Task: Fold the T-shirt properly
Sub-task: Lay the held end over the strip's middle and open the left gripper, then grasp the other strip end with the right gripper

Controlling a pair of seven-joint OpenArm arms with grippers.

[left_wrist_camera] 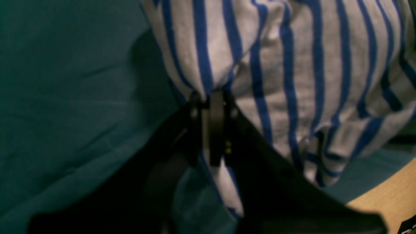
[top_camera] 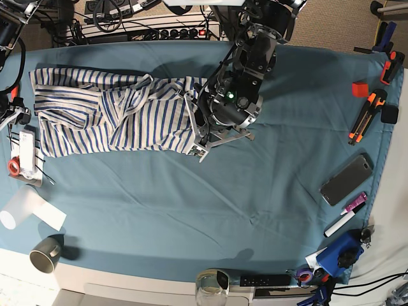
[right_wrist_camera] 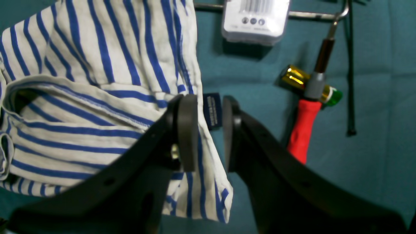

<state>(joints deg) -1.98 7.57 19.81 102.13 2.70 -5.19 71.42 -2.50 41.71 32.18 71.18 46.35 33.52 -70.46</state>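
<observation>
On the upper left part of the teal-blue tablecloth (top_camera: pixel 191 204), the T-shirt (top_camera: pixel 108 118), a soft white cloth garment with thin blue stripes, lies bunched and stretched sideways, its left end near the cloth's left edge and its right end beneath the left arm. In the left wrist view, the left gripper (left_wrist_camera: pixel 213 97) has its two black jaws pressed together on a gathered fold of the striped fabric, which bulges above the jaws and trails in a narrow strip below them; bare wooden tabletop (left_wrist_camera: pixel 390 195) shows at the lower right corner of that view. In the right wrist view, the right gripper (right_wrist_camera: pixel 209 130) stands with its black jaws spread apart, straddling a hemmed edge of the T-shirt; the left jaw lies over the fabric, and a small dark blue label (right_wrist_camera: pixel 213 110) shows in the gap. Whether either pad touches the cloth cannot be told. Beside this gripper lie a red-handled tool with a grey collar (right_wrist_camera: pixel 304 126), a shiny gold cylinder with a green end (right_wrist_camera: pixel 294 78) and a white plastic package bearing a barcode (right_wrist_camera: pixel 255 19). In the base view, a grey smartphone (top_camera: pixel 346 180) and orange-handled tools (top_camera: pixel 368 115) lie near the right edge of the cloth, and a cup (top_camera: pixel 44 255) stands at the lower left.
</observation>
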